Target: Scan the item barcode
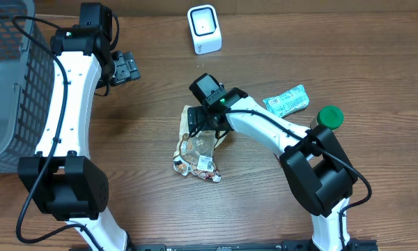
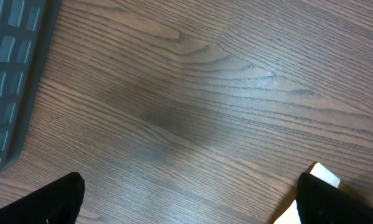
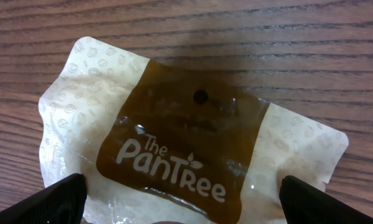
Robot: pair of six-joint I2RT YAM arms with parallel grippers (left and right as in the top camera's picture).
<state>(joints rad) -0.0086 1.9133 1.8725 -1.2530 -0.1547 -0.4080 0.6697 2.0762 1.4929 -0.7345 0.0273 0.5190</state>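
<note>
The pouch lay crumpled mid-table, well apart from the scanner. The right gripper hung open above it and should descend squarely, pinching one flat edge. The left gripper stood open, empty.

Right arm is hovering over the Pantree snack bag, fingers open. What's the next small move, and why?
Probably lower the right gripper straight down and close on the snack bag. Its fingers stand open above the bag, which lies on the table, not yet gripped, while the scanner stands well apart from it.
</note>
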